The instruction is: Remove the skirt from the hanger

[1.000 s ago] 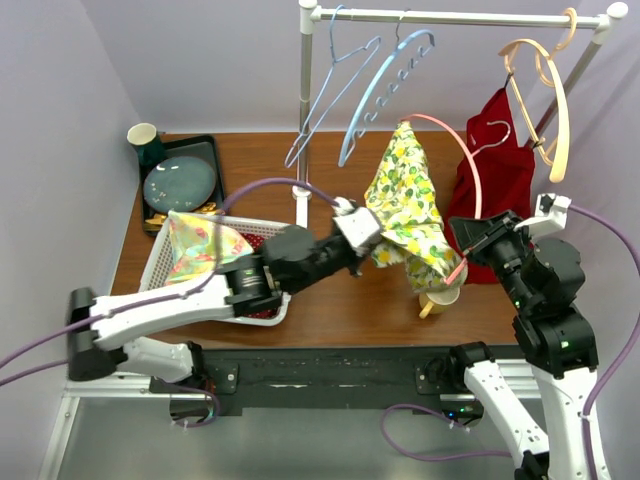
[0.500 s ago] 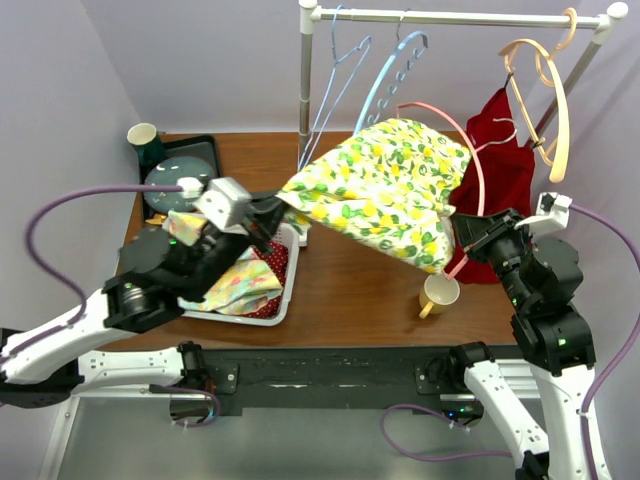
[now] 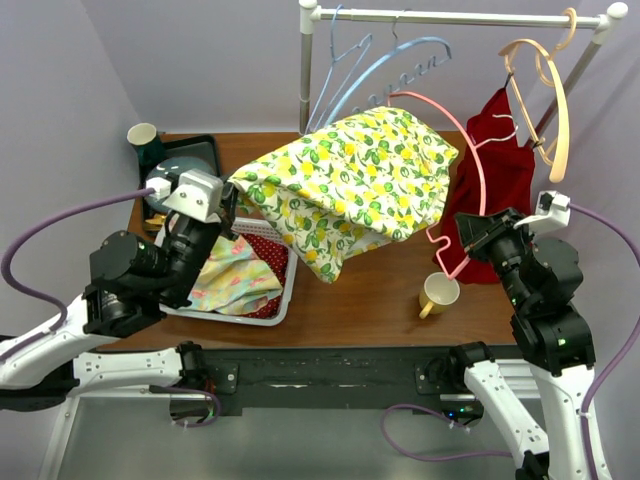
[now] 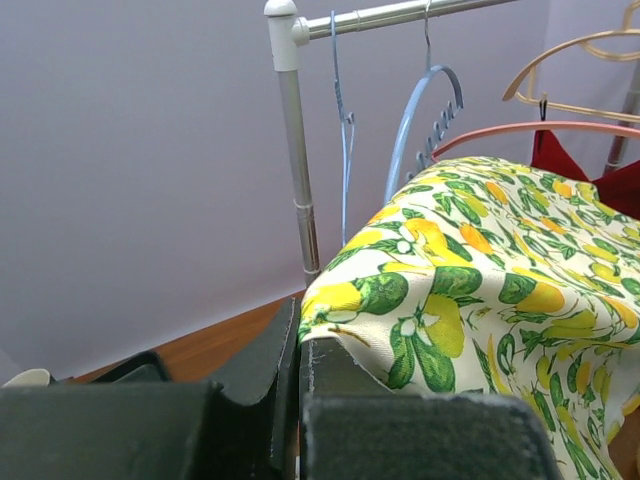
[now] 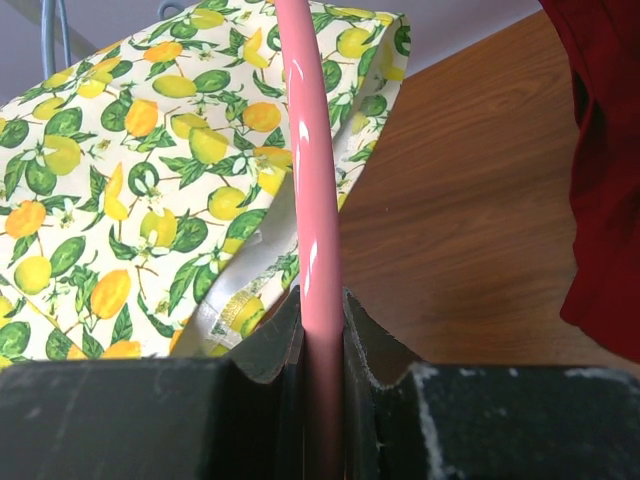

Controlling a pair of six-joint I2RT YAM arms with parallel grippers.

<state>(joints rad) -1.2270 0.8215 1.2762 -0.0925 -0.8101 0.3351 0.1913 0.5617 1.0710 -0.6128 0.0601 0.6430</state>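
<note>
The lemon-print skirt point(image 3: 350, 180) is stretched out above the table, one end still lying against the pink hanger point(image 3: 470, 175). My left gripper point(image 3: 228, 200) is shut on the skirt's left edge point(image 4: 340, 310), over the white basket. My right gripper point(image 3: 462, 250) is shut on the pink hanger's lower bar point(image 5: 318, 250), beside the red garment. The hanger's hook is away from the rail, in front of the red garment. In the right wrist view the skirt point(image 5: 130, 180) hangs just left of the pink bar.
A white basket point(image 3: 285, 300) holding folded colourful cloth sits at front left. A yellow mug point(image 3: 440, 293) stands on the table below the hanger. Blue hangers point(image 3: 385, 75), a beige hanger point(image 3: 555, 100) and a red garment point(image 3: 505, 170) hang from the rail point(image 3: 450, 16). A dark tray with plate and cup point(image 3: 143, 135) lies at back left.
My left gripper has pulled the skirt leftward, from bunched on the hanger to spread wide toward the basket. The right gripper kept its hold on the pink hanger, which tilted.
</note>
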